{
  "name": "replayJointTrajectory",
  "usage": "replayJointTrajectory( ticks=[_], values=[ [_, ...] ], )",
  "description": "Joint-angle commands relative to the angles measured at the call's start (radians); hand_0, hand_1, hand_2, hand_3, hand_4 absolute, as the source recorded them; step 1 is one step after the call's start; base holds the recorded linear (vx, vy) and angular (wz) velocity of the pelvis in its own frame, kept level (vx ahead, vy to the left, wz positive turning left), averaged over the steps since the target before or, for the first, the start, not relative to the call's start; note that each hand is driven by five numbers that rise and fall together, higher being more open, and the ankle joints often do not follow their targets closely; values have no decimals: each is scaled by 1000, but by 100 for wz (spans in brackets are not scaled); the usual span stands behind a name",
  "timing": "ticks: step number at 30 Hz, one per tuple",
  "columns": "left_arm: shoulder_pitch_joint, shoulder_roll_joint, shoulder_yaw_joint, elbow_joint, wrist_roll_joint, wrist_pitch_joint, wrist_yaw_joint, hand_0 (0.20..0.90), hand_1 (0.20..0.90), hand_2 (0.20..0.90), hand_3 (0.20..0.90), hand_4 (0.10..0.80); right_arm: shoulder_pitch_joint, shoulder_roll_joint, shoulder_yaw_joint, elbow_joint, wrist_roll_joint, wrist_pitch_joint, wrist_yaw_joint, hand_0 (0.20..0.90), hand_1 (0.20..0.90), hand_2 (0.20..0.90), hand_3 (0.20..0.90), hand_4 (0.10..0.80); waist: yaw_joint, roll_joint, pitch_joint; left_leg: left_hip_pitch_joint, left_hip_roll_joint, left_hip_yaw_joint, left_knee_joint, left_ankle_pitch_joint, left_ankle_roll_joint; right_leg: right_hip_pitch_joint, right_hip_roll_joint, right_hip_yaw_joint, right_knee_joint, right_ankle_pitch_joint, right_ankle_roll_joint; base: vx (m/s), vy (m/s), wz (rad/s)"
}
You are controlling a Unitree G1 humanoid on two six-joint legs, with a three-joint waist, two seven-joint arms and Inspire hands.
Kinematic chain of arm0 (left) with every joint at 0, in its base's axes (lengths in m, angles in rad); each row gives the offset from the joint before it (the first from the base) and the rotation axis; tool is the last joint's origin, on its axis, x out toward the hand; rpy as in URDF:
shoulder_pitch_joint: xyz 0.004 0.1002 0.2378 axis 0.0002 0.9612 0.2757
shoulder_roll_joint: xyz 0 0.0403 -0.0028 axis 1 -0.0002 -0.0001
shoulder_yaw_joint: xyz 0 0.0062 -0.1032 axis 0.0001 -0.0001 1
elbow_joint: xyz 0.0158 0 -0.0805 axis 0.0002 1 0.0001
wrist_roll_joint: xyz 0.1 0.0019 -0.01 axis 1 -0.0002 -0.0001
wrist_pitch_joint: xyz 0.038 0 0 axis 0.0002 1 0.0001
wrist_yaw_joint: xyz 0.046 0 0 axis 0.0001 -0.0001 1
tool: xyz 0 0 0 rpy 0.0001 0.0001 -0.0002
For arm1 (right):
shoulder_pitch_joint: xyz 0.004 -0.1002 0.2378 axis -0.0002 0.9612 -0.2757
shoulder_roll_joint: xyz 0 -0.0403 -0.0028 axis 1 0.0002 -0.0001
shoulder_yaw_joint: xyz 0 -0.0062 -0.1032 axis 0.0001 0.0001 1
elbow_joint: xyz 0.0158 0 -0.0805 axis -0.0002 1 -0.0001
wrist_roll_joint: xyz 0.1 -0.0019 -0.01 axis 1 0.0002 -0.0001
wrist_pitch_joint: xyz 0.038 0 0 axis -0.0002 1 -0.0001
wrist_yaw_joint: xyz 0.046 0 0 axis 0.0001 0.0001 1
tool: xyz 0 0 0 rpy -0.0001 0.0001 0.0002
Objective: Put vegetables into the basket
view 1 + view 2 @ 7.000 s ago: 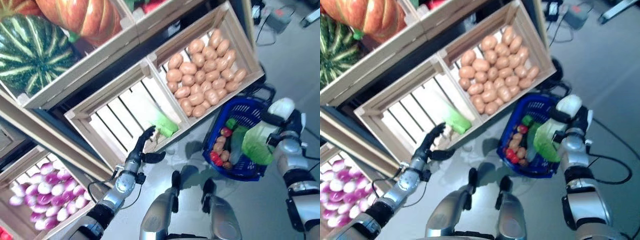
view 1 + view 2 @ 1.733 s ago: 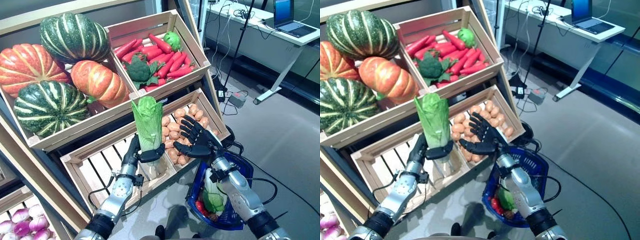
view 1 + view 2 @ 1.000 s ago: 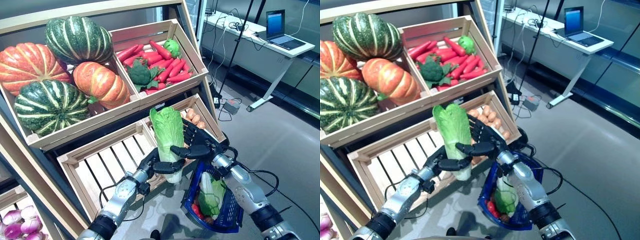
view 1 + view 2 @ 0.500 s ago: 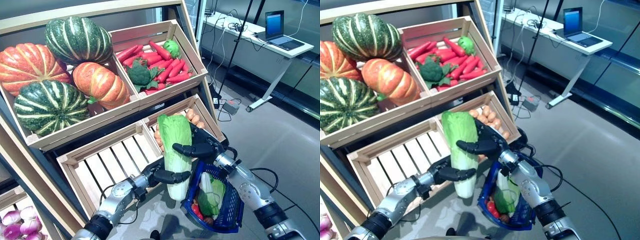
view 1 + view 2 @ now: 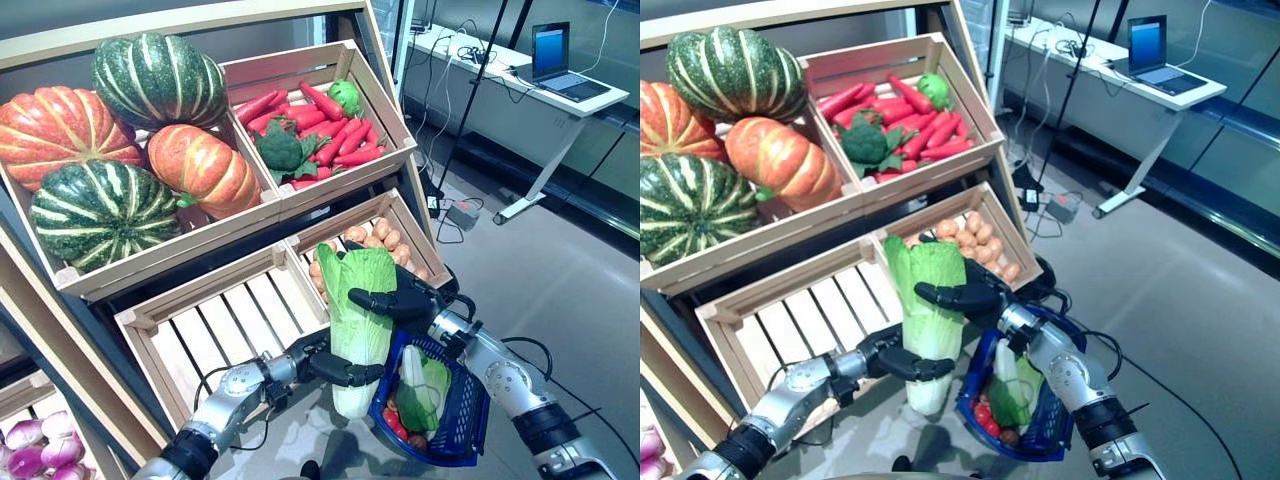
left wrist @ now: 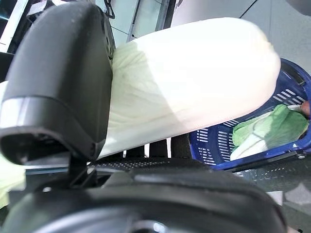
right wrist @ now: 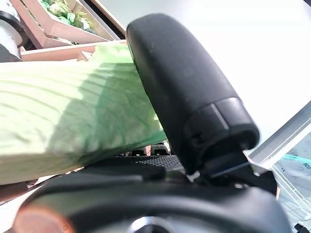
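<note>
Left eye view, two hands [image 5: 345, 368] [image 5: 392, 301], one cabbage [image 5: 358, 312]

open laptop [image 5: 556, 58] on a white desk [image 5: 520, 88]; grey floor [image 5: 560, 280] below.

A mock grocery stall in a lab: wooden crates [image 5: 330, 190] of pumpkins [image 5: 200, 170] and potatoes [image 5: 385, 238], beside a desk [image 5: 520, 80] with a laptop [image 5: 555, 55].

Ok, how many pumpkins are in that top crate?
4: dark green at the back, orange far left, orange front right, dark green front left. Others may be hidden behind.
</note>
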State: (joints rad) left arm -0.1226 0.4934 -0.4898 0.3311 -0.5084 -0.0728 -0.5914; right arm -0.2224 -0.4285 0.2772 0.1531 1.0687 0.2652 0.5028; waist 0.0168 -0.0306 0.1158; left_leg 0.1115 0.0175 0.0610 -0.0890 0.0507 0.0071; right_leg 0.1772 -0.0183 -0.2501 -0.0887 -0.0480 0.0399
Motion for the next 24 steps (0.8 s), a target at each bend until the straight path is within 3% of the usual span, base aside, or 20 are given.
replayJointTrajectory(
  ticks=[1,6,18,19,20,21,24],
  values=[
    [-137,-52,-9,-38,-36,-89,0,300,300,300,300,400,-98,35,36,-61,22,9,185,900,900,900,900,800,-5,-11,-64,33,-18,11,2,-107,27,3,-10,18,1,8,-29,0,0,0],
    [-142,-48,6,-25,-31,-107,15,300,300,300,300,400,-80,22,60,-50,2,27,191,900,900,900,900,800,-6,-16,-65,30,-16,13,2,-102,26,1,-9,16,1,11,-29,-13,-3,0],
    [-143,-52,26,-38,-25,-105,36,300,300,300,300,400,-71,40,41,-36,-3,-45,108,900,900,900,900,800,-9,-13,-59,30,-12,18,2,-97,25,-1,-9,18,1,15,-30,0,0,0],
    [-145,-54,27,-37,-25,-105,38,300,300,300,300,400,-73,45,39,-35,-2,-54,100,691,691,691,691,660,-10,-12,-59,30,-12,19,2,-97,25,-1,-9,19,1,15,-30,0,0,0],
    [-145,-56,28,-34,-25,-109,40,300,300,300,300,400,-74,49,37,-34,4,-65,89,342,342,342,342,428,-11,-11,-58,31,-12,19,2,-97,25,-1,-9,20,1,15,-30,0,0,0],
    [-145,-58,28,-32,-26,-112,42,300,300,300,300,400,-75,55,36,-34,9,-71,76,300,300,300,300,400,-12,-11,-59,31,-12,20,2,-97,25,-1,-9,21,1,15,-30,0,0,0],
    [-144,-63,38,-41,-24,-105,52,300,300,300,300,400,-69,68,25,-37,9,-83,59,300,300,300,300,400,-13,-10,-59,31,-11,22,2,-97,25,-2,-9,22,1,16,-30,0,0,0]
  ],
)
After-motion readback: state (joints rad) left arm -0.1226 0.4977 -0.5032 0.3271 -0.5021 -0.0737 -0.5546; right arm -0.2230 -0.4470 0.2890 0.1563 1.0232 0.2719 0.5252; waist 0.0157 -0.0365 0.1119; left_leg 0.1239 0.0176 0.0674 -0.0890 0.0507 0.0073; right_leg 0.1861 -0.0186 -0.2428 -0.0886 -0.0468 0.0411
